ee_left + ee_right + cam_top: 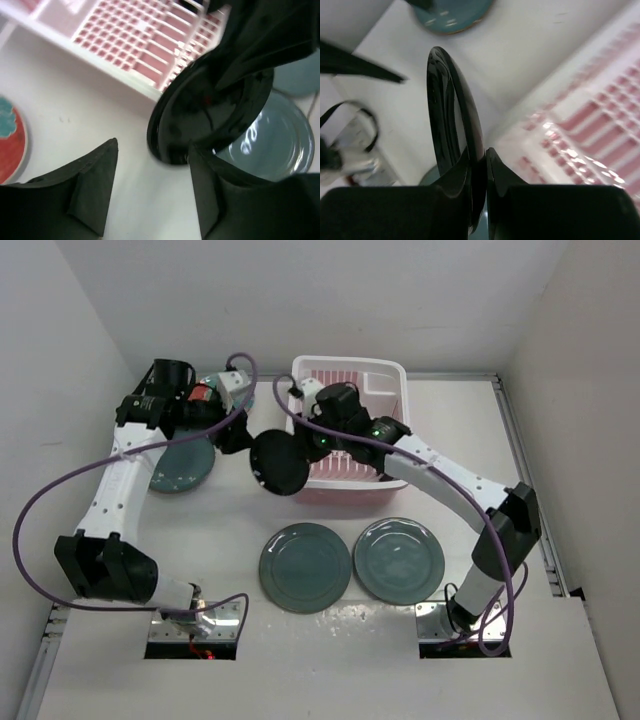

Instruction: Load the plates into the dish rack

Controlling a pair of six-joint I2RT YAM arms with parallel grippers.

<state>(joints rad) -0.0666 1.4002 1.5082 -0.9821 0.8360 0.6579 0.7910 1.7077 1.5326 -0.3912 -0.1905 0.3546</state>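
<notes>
I am seeing the right gripper (pixel 479 154) clamping the rim of the black plate (pixel 445 105), its two fingers (pixel 455 180) pressing close together with only the plate's edge between them. The plate is standing on edge in the air, over the table (pixel 230 530), just beside the rack (pixel 350 361) at its front left corner, and not inside it. The left gripper (pixel 152 147) is hovering next to the same plate with its fingers (pixel 95 185) standing apart and gripping nothing; the plate's lower rim is sitting just beyond the fingertips. Moving outward, a darker teal plate (pixel 185 470) is lying flat under the left arm, and a red plate (pixel 12 150) is showing at the left edge of the left wrist view, also flat on the table. Two grey-teal plates (pixel 305 567) (pixel 399 560) are lying side by side on the table in front of the rack, nearer the arm bases. I am seeing only the rack's pink slotted floor in the parts that are showing.
</notes>
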